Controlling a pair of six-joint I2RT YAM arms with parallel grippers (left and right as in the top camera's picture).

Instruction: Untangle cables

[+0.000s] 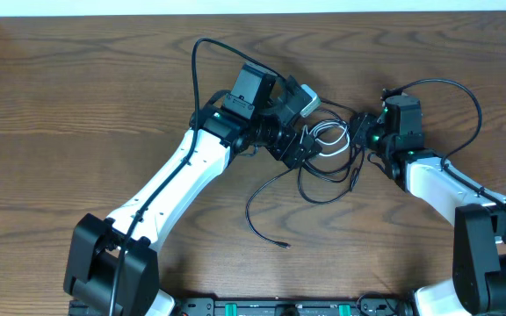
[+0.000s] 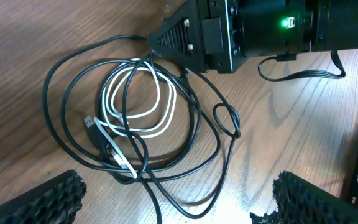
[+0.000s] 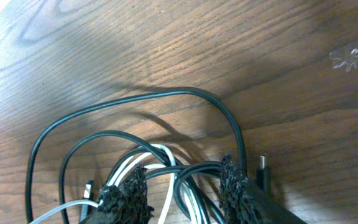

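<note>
Both apart: left end effector (image 2: 179, 205) widely, right end effector (image 3: 179, 186) partly, astride cables (image 3: 166, 91).

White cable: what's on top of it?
Black cables cross over the white cable at its lower loops. From overhead, the left gripper covers the loops' left edge, so layering there is hidden.

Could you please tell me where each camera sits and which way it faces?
Overhead: above the table, looking down; both arms show.
Left wrist: over the cables, facing down; left pincer open, right pincer opposite.
Right wrist: low, facing down at the table at a slant; its fingers straddle the cables.
Shared: the white cable appears in all three.
</note>
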